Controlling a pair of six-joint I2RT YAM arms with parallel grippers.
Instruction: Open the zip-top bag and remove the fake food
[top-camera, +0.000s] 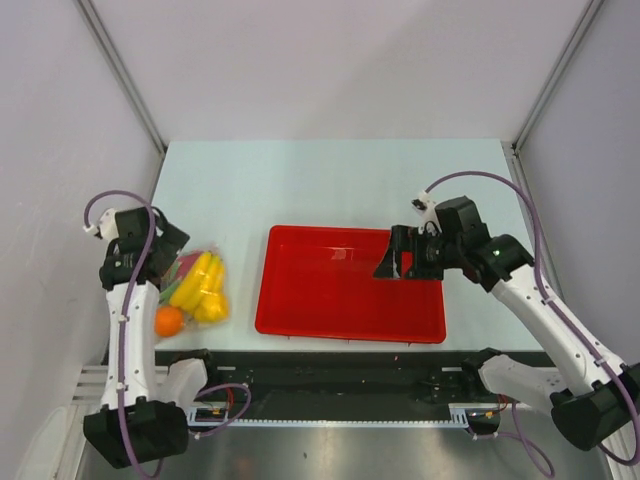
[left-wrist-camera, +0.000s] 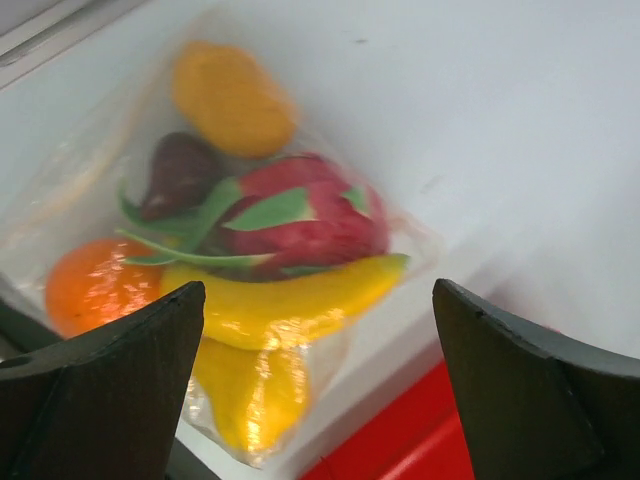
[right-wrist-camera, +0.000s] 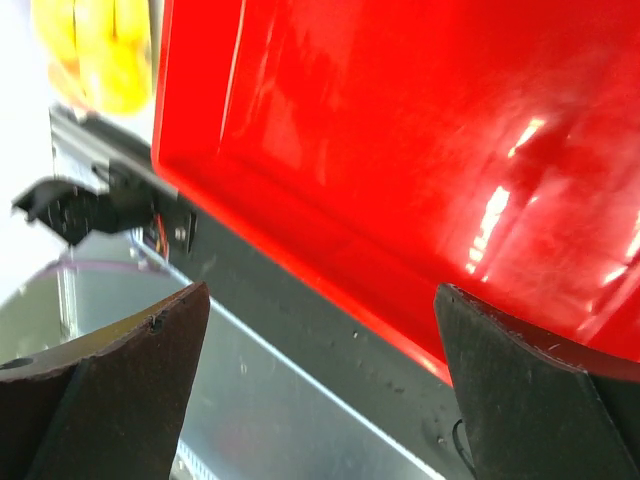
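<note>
Top external, zip-top bag (top-camera: 197, 288) beside red tray (top-camera: 300, 315), left gripper (top-camera: 176, 250) and right gripper (top-camera: 394, 264) wide open, empty.

Bright, even light is falling from above in the top view, casting only a thin soft shadow along the near rim of the red tray (top-camera: 350, 335). In the right wrist view, white glare streaks are smearing across the tray's floor. Left of the tray, the zip-top bag (left-wrist-camera: 250, 260) is showing blurred, its plastic glinting faintly.
</note>
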